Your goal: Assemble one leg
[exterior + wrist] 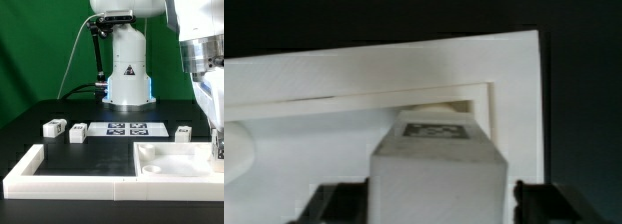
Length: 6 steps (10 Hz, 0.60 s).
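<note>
In the wrist view my gripper (438, 208) is opening around a leg (438, 160), a white block with a black-and-white tag on its far end. The dark fingers (338, 203) are on both its sides. The leg points into a corner of the large white square tray-like part (331, 85), close to the inner wall. In the exterior view the gripper (216, 146) hangs over that part's (175, 165) right side; the leg is hard to make out there. Three more legs lie on the table: two (54, 127) (77, 131) at the exterior view's left and one (182, 133) at its right.
The marker board (127, 128) lies flat in front of the robot's base (128, 70). The long white L-shaped border rail (50, 178) runs along the front and up the exterior view's left. The black table (100, 150) lies behind the rail.
</note>
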Tool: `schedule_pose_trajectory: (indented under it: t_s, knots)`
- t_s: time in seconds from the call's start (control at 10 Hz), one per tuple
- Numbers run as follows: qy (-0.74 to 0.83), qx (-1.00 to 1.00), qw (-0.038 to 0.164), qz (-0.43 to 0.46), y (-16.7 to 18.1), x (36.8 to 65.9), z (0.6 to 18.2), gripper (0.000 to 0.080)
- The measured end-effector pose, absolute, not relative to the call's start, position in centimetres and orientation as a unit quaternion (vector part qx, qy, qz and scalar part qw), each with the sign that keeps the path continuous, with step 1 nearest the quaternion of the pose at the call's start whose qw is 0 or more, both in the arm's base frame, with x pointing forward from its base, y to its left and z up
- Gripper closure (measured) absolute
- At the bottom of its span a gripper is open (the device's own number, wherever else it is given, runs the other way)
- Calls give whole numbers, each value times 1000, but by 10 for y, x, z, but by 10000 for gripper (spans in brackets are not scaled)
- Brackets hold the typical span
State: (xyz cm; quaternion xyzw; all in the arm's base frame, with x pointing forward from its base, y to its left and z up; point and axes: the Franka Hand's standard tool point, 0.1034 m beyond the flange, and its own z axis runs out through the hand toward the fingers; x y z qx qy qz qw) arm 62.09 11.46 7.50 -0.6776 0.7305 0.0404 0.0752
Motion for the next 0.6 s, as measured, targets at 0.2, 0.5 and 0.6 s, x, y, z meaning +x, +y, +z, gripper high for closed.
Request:
schedule_pose_trajectory:
  t_s: [0.2, 0.5, 0.6]
  knots:
    - [714, -695, 79, 35, 116, 622, 75, 188]
    - [595, -800, 72, 39, 121, 618, 74, 152]
    - [556, -827, 72, 37, 122, 618, 75, 152]
